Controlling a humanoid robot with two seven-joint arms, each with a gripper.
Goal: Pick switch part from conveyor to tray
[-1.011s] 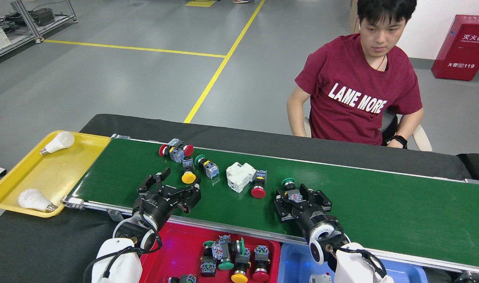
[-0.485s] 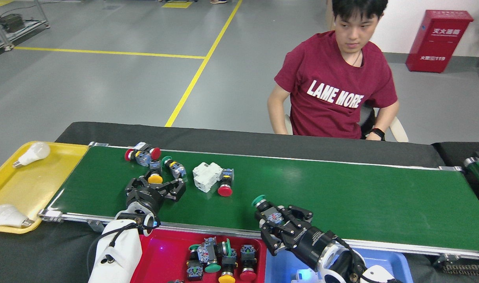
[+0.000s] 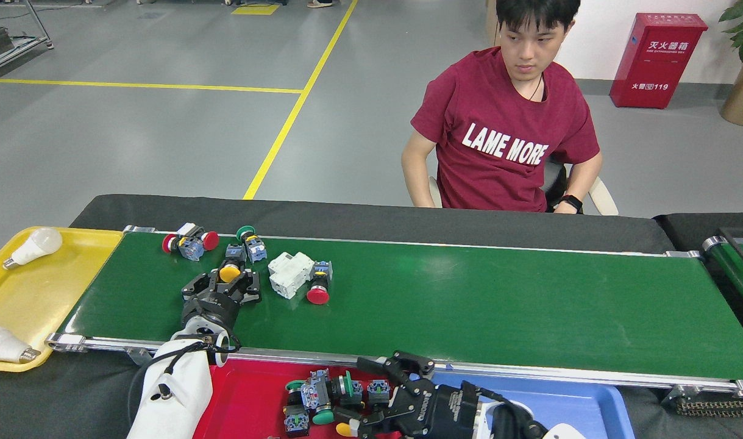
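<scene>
Since a second ago, I am bringing right gripper over red tray, grip state unclear, while left gripper is closing around yellow switch part on conveyor.

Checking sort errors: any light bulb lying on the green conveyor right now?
No. Both light bulbs lie in the yellow tray; the conveyor carries switch parts and a white circuit breaker.

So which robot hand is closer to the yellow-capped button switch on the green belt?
The left hand. Its fingers sit around the yellow-capped push-button switch on the long green conveyor belt. The right hand is far off, down over the red plastic tray.
</scene>
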